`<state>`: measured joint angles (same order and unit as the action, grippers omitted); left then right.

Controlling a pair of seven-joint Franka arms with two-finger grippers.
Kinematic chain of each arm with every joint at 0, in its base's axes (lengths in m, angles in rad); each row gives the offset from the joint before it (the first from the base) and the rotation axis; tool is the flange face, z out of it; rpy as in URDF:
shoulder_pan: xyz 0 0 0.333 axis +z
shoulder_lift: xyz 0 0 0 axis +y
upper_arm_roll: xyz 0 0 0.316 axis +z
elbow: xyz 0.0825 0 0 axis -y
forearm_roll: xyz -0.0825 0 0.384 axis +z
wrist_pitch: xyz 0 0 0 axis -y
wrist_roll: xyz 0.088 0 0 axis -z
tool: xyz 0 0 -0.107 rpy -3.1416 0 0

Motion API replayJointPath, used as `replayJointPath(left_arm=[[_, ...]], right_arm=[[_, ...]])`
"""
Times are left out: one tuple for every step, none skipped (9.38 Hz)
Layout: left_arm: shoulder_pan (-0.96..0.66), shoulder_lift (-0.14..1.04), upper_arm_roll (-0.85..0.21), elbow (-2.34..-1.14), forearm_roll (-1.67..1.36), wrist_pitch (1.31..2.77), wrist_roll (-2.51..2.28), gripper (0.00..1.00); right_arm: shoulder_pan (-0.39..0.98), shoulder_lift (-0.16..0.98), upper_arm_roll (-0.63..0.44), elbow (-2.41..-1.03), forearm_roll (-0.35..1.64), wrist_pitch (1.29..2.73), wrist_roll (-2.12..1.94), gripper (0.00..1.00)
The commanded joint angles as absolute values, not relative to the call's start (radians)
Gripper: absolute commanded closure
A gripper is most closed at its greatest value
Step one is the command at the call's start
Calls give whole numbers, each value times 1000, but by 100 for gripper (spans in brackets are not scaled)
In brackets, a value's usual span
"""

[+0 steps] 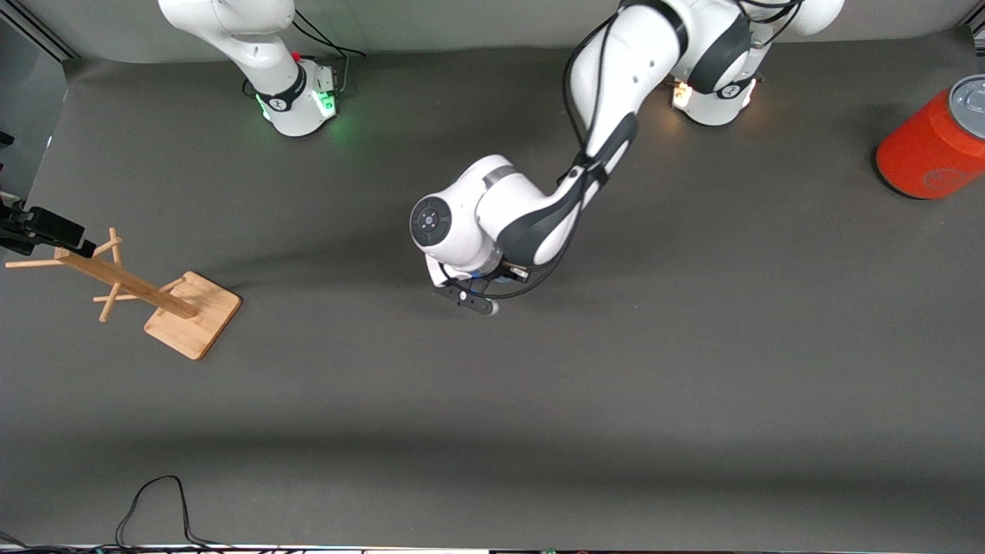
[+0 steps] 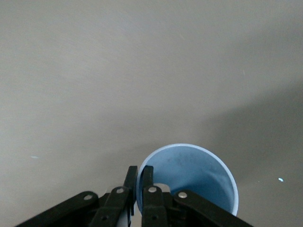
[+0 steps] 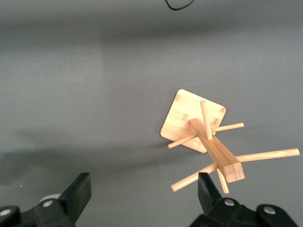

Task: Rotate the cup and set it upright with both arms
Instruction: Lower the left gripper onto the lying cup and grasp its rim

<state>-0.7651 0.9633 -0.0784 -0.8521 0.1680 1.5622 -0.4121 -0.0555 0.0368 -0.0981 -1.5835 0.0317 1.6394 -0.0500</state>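
Over the middle of the counter (image 1: pixel 492 431), left hand (image 2: pixel 138 187) pinches the rim of the pale-blue cup (image 2: pixel 189 177), one finger inside and one outside; right hand (image 3: pixel 142 191) hangs spread wide above the wooden peg stand (image 3: pixel 208 142); orange can (image 1: pixel 935 146) sits at the left arm's end

Front view: small pale-blue plastic cup (image 2: pixel 189 177) hidden beneath white left arm (image 1: pixel 539 208). Large orange-red cylindrical can (image 1: pixel 935 150), toward that arm's end, cut by frame edge.
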Motion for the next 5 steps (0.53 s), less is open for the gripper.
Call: replayJointPath(left_arm=[[-677,838,-87,-876,164,1555,-417,100],[-639,772,-89,-890,155,1586,-416,100],[-615,715,-87,-946,123,1642,-416,100],[-595,613,-86,-1126,118,1780,-416,100],[-582,521,-86,-1322,117,1948,-422,100]], right_arm=[[-52,11,-110,-1595,40,1635,-63,0],[-48,2,-133,-1595,41,1628,-63,0],[-49,0,-136,-1601,43,1629,-60,0],[-48,5,-137,-1608,43,1640,-60,0],[-46,3,-137,-1608,43,1641,-58,0]])
